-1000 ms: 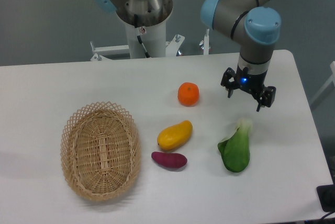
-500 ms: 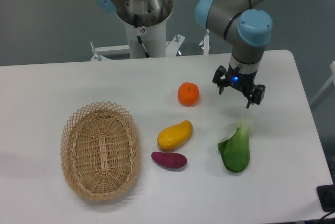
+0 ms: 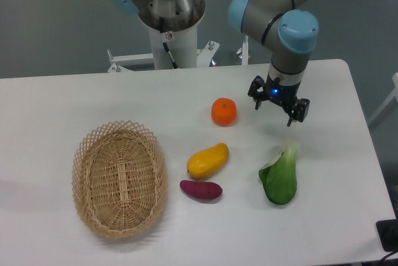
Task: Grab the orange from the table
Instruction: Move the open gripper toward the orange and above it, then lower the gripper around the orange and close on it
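A single fixed camera looks down steeply from in front of the counter point(image 3: 74, 92), opposite the robot's base point(image 3: 171, 14), far enough back to take in nearly the whole white top, its near edge cropped, with grey floor point(image 3: 56, 23) showing behind.

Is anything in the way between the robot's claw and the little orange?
Nothing visible is. The open two-finger gripper is to the right of the small round bright-orange fruit, with only bare white tabletop between them.
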